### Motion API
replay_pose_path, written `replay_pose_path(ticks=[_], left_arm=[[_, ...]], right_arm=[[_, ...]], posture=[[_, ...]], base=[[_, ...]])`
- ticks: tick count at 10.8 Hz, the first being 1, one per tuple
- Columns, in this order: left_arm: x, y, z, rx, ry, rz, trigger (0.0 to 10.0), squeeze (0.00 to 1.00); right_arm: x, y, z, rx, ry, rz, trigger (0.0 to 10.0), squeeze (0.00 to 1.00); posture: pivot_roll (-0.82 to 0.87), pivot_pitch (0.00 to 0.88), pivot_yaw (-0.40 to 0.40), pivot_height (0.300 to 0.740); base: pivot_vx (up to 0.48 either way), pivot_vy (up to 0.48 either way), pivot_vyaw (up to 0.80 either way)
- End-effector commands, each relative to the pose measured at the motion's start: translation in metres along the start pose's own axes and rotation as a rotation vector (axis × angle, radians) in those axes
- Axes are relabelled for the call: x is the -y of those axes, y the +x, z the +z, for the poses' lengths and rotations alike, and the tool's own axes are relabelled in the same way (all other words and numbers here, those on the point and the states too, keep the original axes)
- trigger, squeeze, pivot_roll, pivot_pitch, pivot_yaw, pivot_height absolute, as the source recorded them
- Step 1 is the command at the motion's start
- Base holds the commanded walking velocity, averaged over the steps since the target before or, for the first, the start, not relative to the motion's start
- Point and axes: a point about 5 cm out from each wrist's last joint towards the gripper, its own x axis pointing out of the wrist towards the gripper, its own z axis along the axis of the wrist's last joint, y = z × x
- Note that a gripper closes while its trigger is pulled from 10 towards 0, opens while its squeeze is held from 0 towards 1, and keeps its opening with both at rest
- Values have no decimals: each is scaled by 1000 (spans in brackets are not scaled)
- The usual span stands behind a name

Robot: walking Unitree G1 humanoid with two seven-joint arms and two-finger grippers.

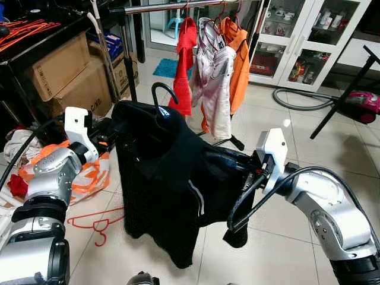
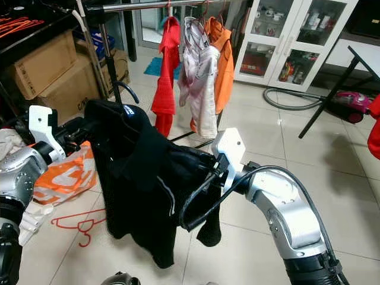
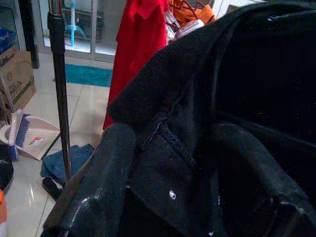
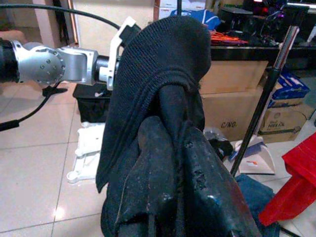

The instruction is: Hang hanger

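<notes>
The left gripper is open at the collar edge of a black jacket; from its wrist you can see dark cloth between the two black fingers. The right gripper is clamped on the other shoulder of the same jacket, with folds of knit fabric bunched between its fingers. The right arm holds the jacket up off the floor, spread out and hanging in front of the robot.

The jacket sits on a black hanger whose hook pokes up out of the collar, just beside the left gripper's end. That hook is below and in front of the clothes rail, not on it.

On the rail hang a red garment, a pale patterned one and an orange one, side by side, behind the jacket. Cardboard boxes are stacked to the left of the rail's upright. A red wire hanger lies on the tiles below the jacket's left side, next to an orange and white bag. A glass-fronted white cabinet stands to the right of the rail.
</notes>
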Motion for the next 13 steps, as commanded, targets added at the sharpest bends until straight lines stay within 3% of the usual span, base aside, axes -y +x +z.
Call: replay_pose_path(ticks=[1, 4, 7, 9, 10, 11, 12, 13], left_arm=[[4, 5, 7, 27, -2, -23, 10000, 0], [8, 8, 10, 44, -3, -40, 10000, 0], [19, 21, 6, 85, -37, 42, 10000, 0], [25, 25, 0, 63, -23, 37, 10000, 0], [26, 26, 1, 63, -4, 49, 10000, 537], [27, 27, 1, 73, -12, 40, 392, 976], [27, 28, 2, 86, -17, 42, 0, 694], [26, 28, 4, 99, -14, 55, 0, 0]], right_arm=[[-2, 0, 6, 13, -32, 15, 0, 0], [-2, 0, 3, -1, -32, 9, 0, 0], [-4, 2, 2, 2, -30, 22, 0, 0], [-4, 2, 2, 3, -30, 25, 0, 0], [-5, 2, 2, 2, -31, 25, 0, 0], [-5, 2, 2, 1, -30, 24, 0, 0], [-5, 1, 2, 0, -30, 22, 0, 0], [-5, 1, 1, -1, -29, 19, 0, 0]], posture=[[-77, 14, -1, 740], [-74, 15, 0, 740], [-71, 16, 1, 740], [-72, 18, 2, 740], [-73, 18, 2, 740], [-75, 17, 3, 740], [-78, 13, 7, 740], [-79, 9, 7, 740]], base=[[0, 0, 0], [0, 0, 0], [0, 0, 0], [0, 0, 0], [0, 0, 0], [0, 0, 0], [0, 0, 0], [0, 0, 0]])
